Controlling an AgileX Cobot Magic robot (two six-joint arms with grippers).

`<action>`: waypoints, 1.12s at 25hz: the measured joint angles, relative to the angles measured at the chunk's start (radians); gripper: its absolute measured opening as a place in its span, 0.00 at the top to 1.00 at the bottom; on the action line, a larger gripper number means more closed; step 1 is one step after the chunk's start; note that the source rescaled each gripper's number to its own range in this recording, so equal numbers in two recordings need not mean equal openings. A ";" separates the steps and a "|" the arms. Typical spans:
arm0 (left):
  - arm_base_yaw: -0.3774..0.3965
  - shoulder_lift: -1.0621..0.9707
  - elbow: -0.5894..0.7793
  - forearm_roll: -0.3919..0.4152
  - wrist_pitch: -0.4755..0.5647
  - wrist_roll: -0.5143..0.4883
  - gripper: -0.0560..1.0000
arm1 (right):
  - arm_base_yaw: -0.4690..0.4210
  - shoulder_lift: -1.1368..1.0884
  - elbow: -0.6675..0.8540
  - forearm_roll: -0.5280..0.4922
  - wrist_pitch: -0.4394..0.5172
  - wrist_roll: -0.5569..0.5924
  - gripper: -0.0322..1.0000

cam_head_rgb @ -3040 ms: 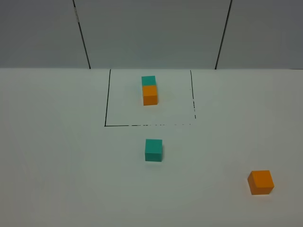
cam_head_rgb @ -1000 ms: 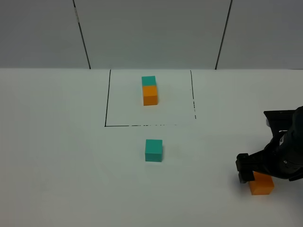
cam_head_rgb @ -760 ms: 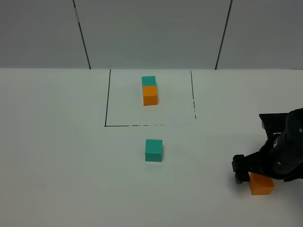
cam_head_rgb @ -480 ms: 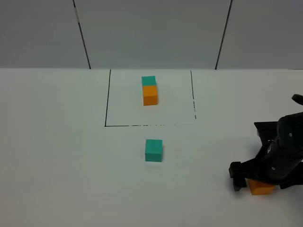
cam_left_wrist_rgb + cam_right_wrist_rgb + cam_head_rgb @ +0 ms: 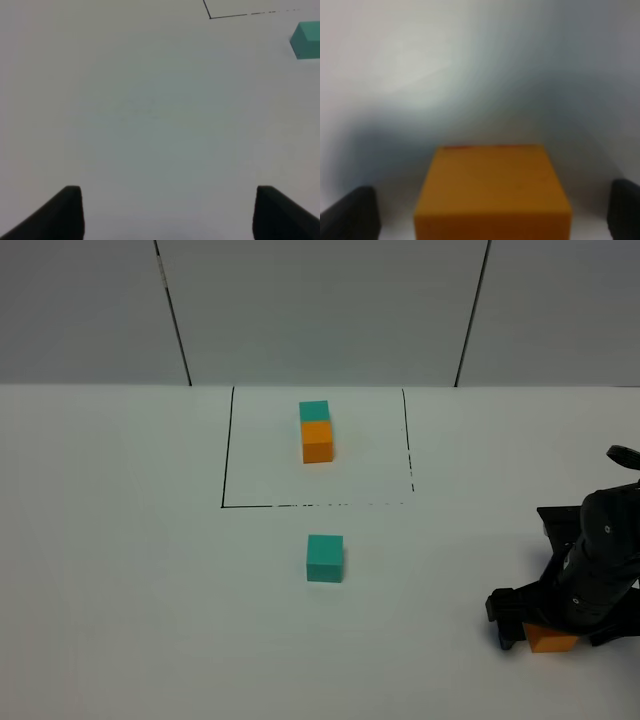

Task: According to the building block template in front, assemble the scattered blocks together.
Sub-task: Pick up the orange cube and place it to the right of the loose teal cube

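The building block template, a teal cube (image 5: 314,411) joined to an orange cube (image 5: 317,441), sits inside a black-lined rectangle (image 5: 226,460) at the back. The loose teal cube (image 5: 325,558) stands just in front of the rectangle and also shows in the left wrist view (image 5: 306,40). The loose orange cube (image 5: 553,641) lies at the front right. My right gripper (image 5: 553,632) is down over it, open, with one finger on each side and a gap to the cube (image 5: 492,192). My left gripper (image 5: 172,215) is open and empty over bare table, out of the exterior view.
The white table (image 5: 120,570) meets a grey panelled wall (image 5: 320,310) at the back. The right arm's black body (image 5: 600,560) hides the table behind the orange cube.
The right arm came in from the right and lowered over the loose orange cube, which now sits between its fingers. The cubes have not moved.
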 joint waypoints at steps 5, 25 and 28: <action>0.000 0.000 0.000 0.000 0.000 0.000 0.47 | -0.001 0.006 -0.008 0.000 0.010 0.000 0.21; 0.000 0.000 0.000 0.000 0.000 0.000 0.47 | 0.048 0.035 -0.237 -0.033 0.294 -0.031 0.96; 0.000 0.000 0.000 0.000 0.000 0.000 0.47 | 0.103 0.035 -0.372 -0.119 0.368 -0.063 0.96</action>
